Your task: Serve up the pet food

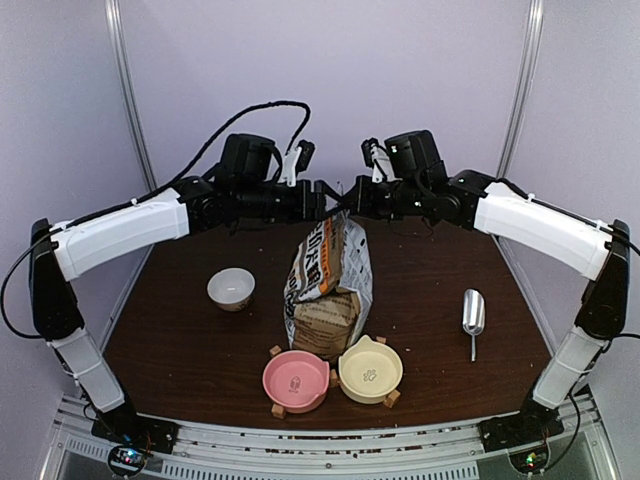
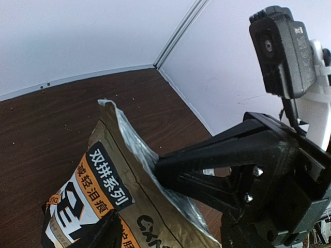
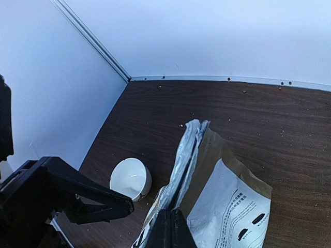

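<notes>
The brown-and-white paper bag (image 1: 325, 285) stands upright mid-table, its foil-lined mouth pressed nearly flat. My right gripper (image 1: 347, 203) is shut on the bag's top lip (image 3: 189, 155), its two fingers (image 3: 170, 230) tight together on the foil. From the left, my left gripper (image 1: 320, 200) is level with the same lip and stands open. One of its fingers (image 2: 101, 232) shows low against the bag's printed face (image 2: 111, 188). In the right wrist view that gripper's black finger (image 3: 106, 200) stays just clear of the bag. The pet food is hidden.
A white bowl (image 1: 231, 288) sits left of the bag. A pink bowl (image 1: 296, 378) and a cream bowl (image 1: 370, 370) rest on wooden stands in front of it. A metal scoop (image 1: 473, 312) lies to the right. Crumbs dot the dark table (image 1: 180, 330).
</notes>
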`<act>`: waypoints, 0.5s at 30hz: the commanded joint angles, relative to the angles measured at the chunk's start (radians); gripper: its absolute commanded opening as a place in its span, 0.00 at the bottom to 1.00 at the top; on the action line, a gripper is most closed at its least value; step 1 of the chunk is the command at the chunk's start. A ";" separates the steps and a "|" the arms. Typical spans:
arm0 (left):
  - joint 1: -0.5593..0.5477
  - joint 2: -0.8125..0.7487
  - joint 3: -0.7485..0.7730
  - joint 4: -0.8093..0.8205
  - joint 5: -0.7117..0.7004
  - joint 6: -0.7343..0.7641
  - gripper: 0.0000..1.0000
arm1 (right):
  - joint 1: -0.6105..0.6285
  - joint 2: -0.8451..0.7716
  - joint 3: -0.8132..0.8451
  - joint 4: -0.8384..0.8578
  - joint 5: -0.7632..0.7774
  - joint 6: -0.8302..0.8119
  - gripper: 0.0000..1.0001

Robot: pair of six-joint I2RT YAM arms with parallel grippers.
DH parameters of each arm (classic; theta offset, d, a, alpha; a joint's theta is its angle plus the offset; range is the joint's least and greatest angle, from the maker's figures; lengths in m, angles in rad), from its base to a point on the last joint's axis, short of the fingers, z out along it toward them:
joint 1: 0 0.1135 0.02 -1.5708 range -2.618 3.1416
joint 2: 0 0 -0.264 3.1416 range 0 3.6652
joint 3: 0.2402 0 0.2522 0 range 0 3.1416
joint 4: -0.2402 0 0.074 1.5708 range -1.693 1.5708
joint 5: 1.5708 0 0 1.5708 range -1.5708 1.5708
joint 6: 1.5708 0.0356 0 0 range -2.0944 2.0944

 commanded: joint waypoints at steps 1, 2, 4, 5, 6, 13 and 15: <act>0.010 0.029 0.050 -0.017 0.027 0.001 0.68 | 0.001 -0.045 -0.008 0.012 -0.041 -0.002 0.00; 0.010 0.034 0.054 -0.025 0.026 0.001 0.68 | 0.002 -0.045 -0.008 0.013 -0.041 -0.002 0.00; 0.013 0.042 0.058 -0.035 0.019 0.001 0.68 | 0.002 -0.047 -0.009 0.014 -0.042 -0.003 0.00; 0.014 0.045 0.058 -0.040 0.015 0.002 0.67 | 0.001 -0.050 -0.011 0.014 -0.042 -0.003 0.00; 0.016 0.049 0.059 -0.045 0.009 0.001 0.66 | 0.001 -0.051 -0.011 0.015 -0.044 -0.004 0.00; 0.018 0.062 0.066 -0.075 -0.035 0.009 0.62 | 0.002 -0.056 -0.015 0.017 -0.052 -0.013 0.00; 0.018 0.065 0.067 -0.077 -0.048 0.012 0.59 | 0.001 -0.056 -0.016 0.017 -0.056 -0.017 0.00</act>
